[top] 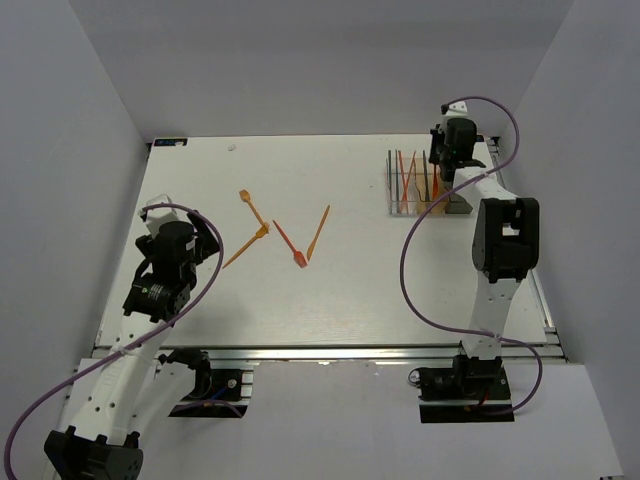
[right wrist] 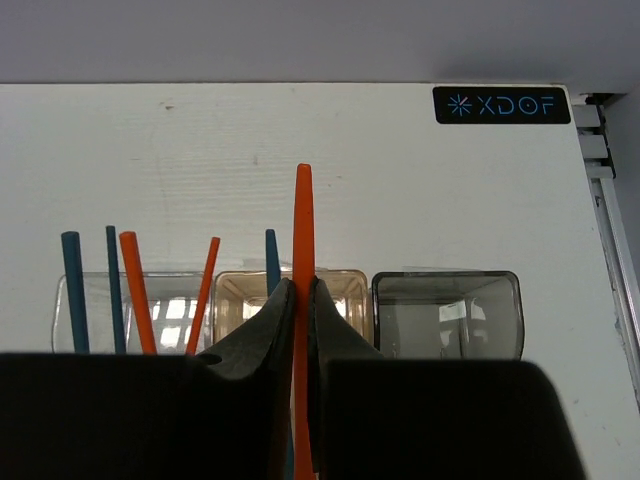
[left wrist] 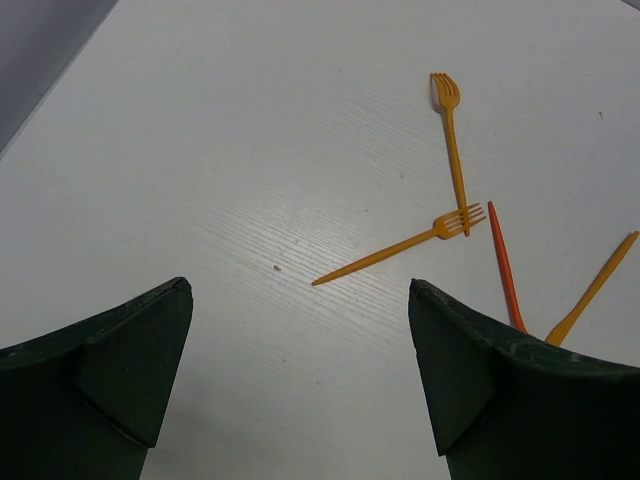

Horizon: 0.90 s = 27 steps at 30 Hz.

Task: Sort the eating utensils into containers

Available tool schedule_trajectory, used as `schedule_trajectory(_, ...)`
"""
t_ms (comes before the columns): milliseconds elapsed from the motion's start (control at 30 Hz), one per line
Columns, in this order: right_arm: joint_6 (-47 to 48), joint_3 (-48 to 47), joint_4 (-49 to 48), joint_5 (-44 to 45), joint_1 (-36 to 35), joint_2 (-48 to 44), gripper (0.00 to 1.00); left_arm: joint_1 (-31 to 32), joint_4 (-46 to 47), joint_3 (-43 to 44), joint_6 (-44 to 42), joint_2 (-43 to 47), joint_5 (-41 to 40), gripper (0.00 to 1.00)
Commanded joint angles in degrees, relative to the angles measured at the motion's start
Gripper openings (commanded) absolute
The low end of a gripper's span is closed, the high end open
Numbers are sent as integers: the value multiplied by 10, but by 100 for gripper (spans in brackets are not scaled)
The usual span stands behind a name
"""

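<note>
My right gripper (right wrist: 302,290) is shut on an upright red-orange utensil (right wrist: 303,215), held over the orange-tinted bin (right wrist: 352,280) in the middle of the containers (top: 396,209). The clear bin (right wrist: 170,312) holds several blue and orange utensils on end, and a blue one (right wrist: 271,260) stands in the orange-tinted bin. The smoky grey bin (right wrist: 447,320) looks empty. Two orange forks (left wrist: 452,150) (left wrist: 400,247), a red spoon (top: 290,245) and another orange utensil (top: 319,232) lie mid-table. My left gripper (left wrist: 300,290) hovers open just left of them, with nothing between its fingers.
The containers stand at the table's far right, near the back edge. White walls enclose the table on three sides. The right arm's purple cable (top: 410,260) loops over the table's right part.
</note>
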<state>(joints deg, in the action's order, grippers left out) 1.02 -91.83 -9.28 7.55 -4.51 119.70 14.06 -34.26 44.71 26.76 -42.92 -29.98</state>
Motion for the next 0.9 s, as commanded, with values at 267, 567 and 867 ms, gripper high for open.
schedule_trajectory(267, -7, 56, -88, -63, 18, -21, 0, 2, 10, 4, -7, 6, 7, 98)
schedule_trajectory(567, -7, 69, -81, -54, 21, -30, 13, 2, 10, 4, -7, 5, 8, 98)
schedule_trajectory(867, -7, 62, -58, -68, 22, -30, 32, 2, 10, 4, -7, 8, 10, 98)
